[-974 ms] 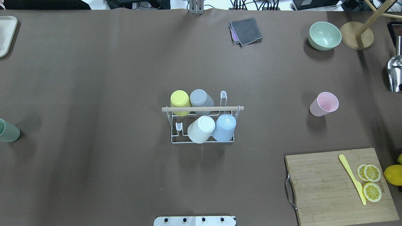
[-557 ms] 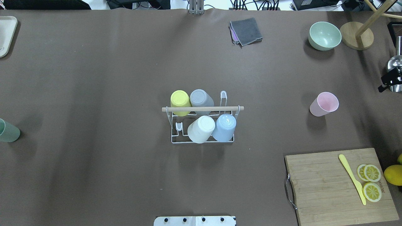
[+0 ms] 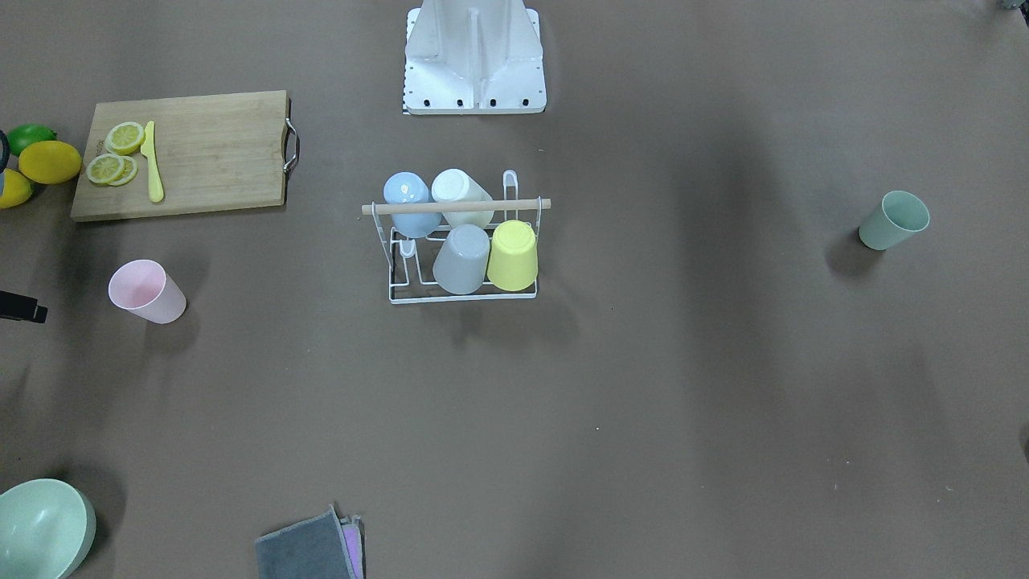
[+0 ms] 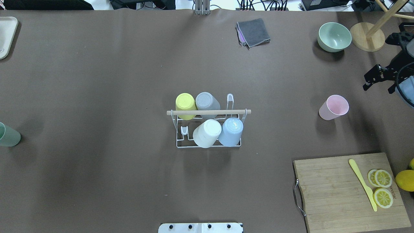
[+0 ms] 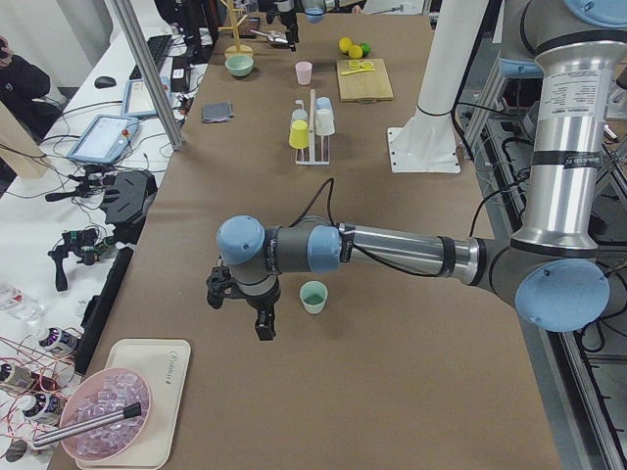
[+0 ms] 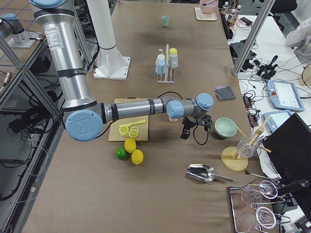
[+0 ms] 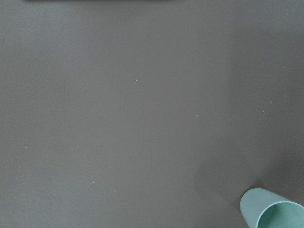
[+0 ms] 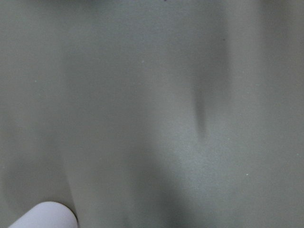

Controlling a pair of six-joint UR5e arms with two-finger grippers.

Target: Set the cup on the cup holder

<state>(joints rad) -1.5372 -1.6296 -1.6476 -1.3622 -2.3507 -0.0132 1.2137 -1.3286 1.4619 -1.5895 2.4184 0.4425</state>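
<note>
Brown table (image 4: 97, 81): cup holder (image 4: 208, 112) central, pink cup (image 4: 333, 107) near right edge. My right gripper (image 4: 377, 84) and left gripper (image 5: 238, 311) both stand open.

The cup holder (image 4: 208, 112) stands at the centre of the table (image 4: 97, 81). Four cups (image 4: 207, 132) sit upturned on its prongs, two in the rear row and two in the front. A loose cup (image 4: 334, 107) stands well to its right. A second loose cup (image 4: 9, 136) sits at the frame's left edge. The cutting board (image 4: 333, 194) lies at lower right, carrying a knife (image 4: 363, 184) and lemon slices (image 4: 383, 197). A bowl (image 4: 334, 36) sits at upper right and a cloth (image 4: 253, 31) at top centre.
</note>
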